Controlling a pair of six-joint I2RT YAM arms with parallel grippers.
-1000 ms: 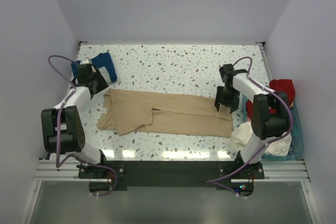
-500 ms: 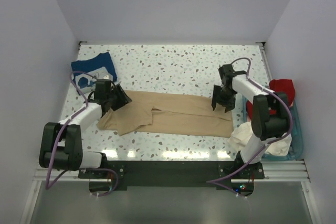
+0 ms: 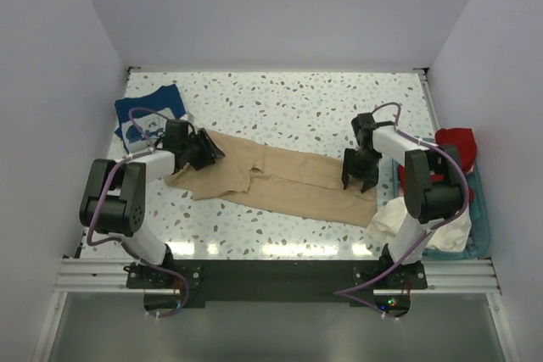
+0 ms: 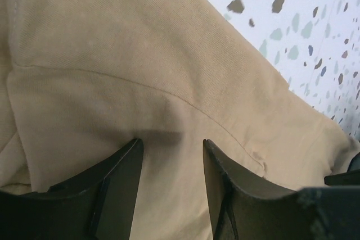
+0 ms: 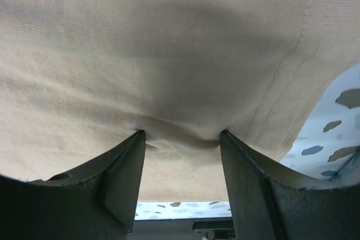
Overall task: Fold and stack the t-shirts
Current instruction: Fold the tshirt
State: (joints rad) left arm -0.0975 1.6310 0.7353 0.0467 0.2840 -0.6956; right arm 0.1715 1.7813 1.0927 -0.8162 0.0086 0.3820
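Tan shirt lies flat beneath both pincers, spanning between them. Left pincer and right pincer stand parted, tips pressing into cloth. Likely grasping for a fold: next, close on the cloth and lift together

Speckled white tabletop mid-frame, glare along near edge; plain pale lavender walls left, back, right; aluminium rail bottom.

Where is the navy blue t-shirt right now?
In the top view, the navy blue t-shirt lies at the far left corner of the table, just left of and beyond the left claw and the tan t-shirt.
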